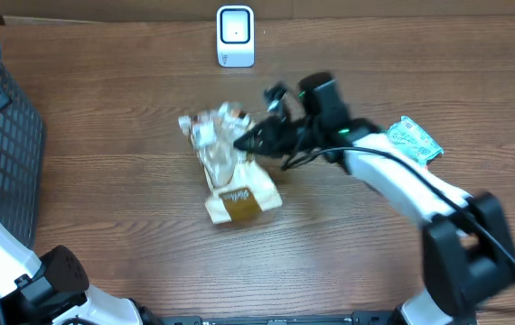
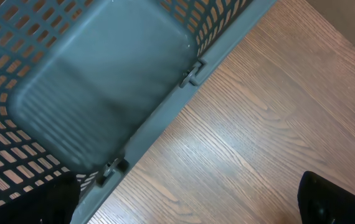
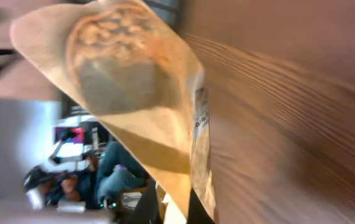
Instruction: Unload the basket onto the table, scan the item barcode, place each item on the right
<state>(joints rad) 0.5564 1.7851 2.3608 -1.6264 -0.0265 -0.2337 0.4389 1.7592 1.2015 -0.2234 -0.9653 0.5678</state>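
The snack bag (image 1: 230,176), above the middle of the bench (image 1: 104,181), is gripped by the clenched right pincer (image 1: 243,142). The left pincer (image 2: 193,202) is spread open above the basket (image 2: 103,81). Next, the barcode must be shown to the scanner (image 1: 235,36).

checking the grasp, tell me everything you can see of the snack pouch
The snack pouch is cream-coloured film with a brown panel near its lower end and a crinkled clear top. Its lower end is clear of the wooden table. The right gripper is shut on its crumpled upper part. Edge print is too blurred to read.
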